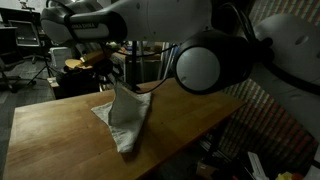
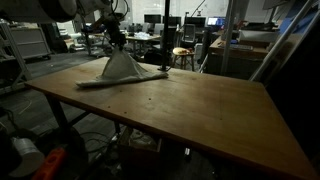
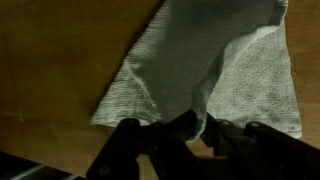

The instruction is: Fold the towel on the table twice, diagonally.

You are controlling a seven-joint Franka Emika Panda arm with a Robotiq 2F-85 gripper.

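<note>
One pale grey cloth towel (image 1: 126,122) hangs in a peak beneath the black pincer (image 3: 186,128), whose jaws are pinched on its raised corner. The rest drapes down onto the one bare wooden table (image 2: 190,100). In an exterior view the arm's big white round joint (image 1: 205,62) bulks beside the pincer, hiding part of the table. Dim background clutter (image 2: 160,40) beyond it includes a stool, desks and monitors.

Stool (image 2: 183,53) with a round seat in the dim background, row of monitors (image 2: 152,20) on distant desks
</note>
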